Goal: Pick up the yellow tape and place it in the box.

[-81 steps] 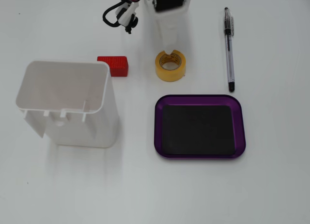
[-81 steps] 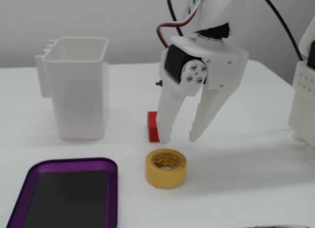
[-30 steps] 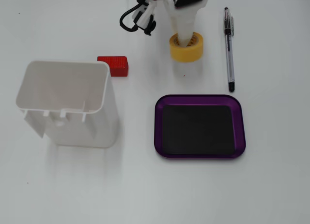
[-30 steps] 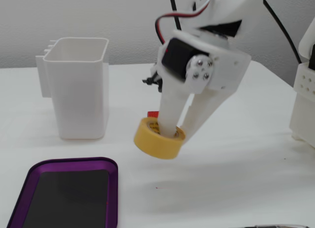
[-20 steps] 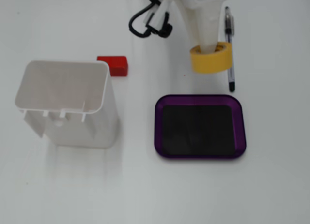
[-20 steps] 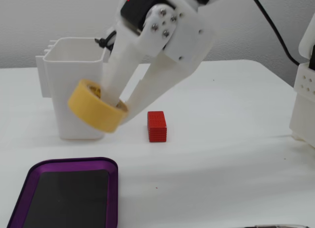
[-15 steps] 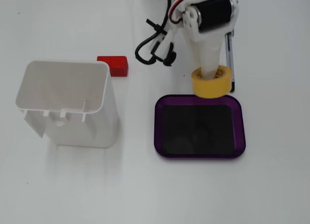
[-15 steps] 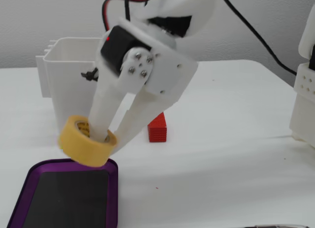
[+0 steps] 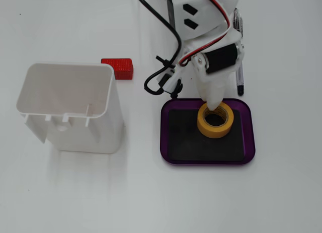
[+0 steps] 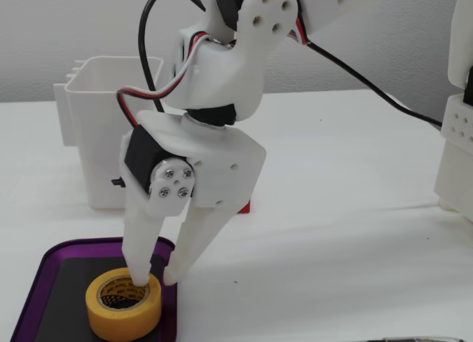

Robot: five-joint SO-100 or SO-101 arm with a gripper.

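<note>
Tape in tray, gripper straddling the roll wall.

From above: one yellow tape [image 9: 215,120] sits on the black floor of the one purple box [image 9: 207,160], toward its far right. One gripper [image 9: 215,106] reaches down into the roll's far side. Also one white bin [image 9: 70,107], one red block [image 9: 117,68], one pen [image 9: 239,52].

From the side: gripper [image 10: 154,279] fingers apart, one finger [image 10: 137,246] inside the core, the other outside the roll; contact unclear. Risk, as I judge it: lifting away with the inner finger snagged could drag the tape [image 10: 123,301] back out over the box [image 10: 41,264] rim.
</note>
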